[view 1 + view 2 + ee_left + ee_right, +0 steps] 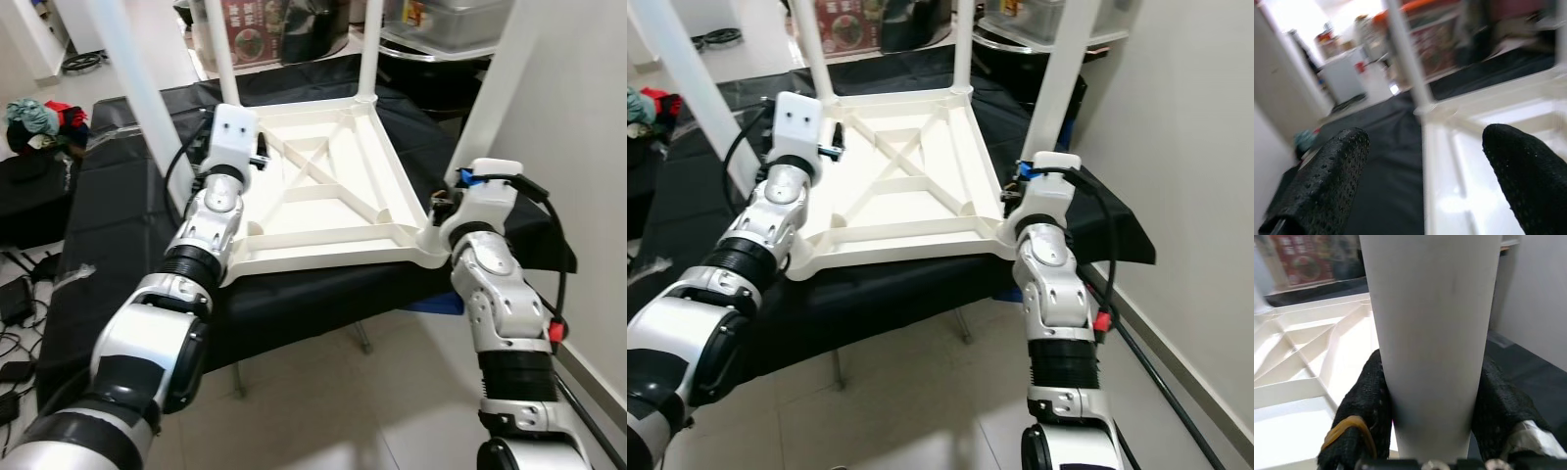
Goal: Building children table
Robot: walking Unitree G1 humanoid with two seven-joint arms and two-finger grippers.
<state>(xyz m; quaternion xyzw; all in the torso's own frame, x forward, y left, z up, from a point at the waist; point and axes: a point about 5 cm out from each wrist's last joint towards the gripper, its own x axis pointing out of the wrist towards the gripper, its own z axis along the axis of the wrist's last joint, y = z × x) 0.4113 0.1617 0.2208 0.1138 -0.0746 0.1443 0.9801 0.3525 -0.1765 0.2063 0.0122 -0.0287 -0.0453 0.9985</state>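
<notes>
A white children's table [323, 196] lies upside down on a black-covered work table [127, 225], with its ribbed underside facing up. Four white legs stand up from its corners, among them the near-left leg [132, 69] and the near-right leg [500, 78]. My right gripper [1432, 406] is shut on the near-right leg [1430, 333] just above the corner socket, one black finger [1364, 406] on each side. My left gripper [1425, 186] is open over the left side rail [1437, 161], looking toward the far-left leg [1405, 58]. Its fingers [1327, 181] hold nothing.
A white wall [588, 147] runs close along the right. Clothes [39, 122] are piled at the far left, with cables [15, 313] on the floor below. A red-printed box [260, 29] and shelves with a clear bin [451, 20] stand behind the work table.
</notes>
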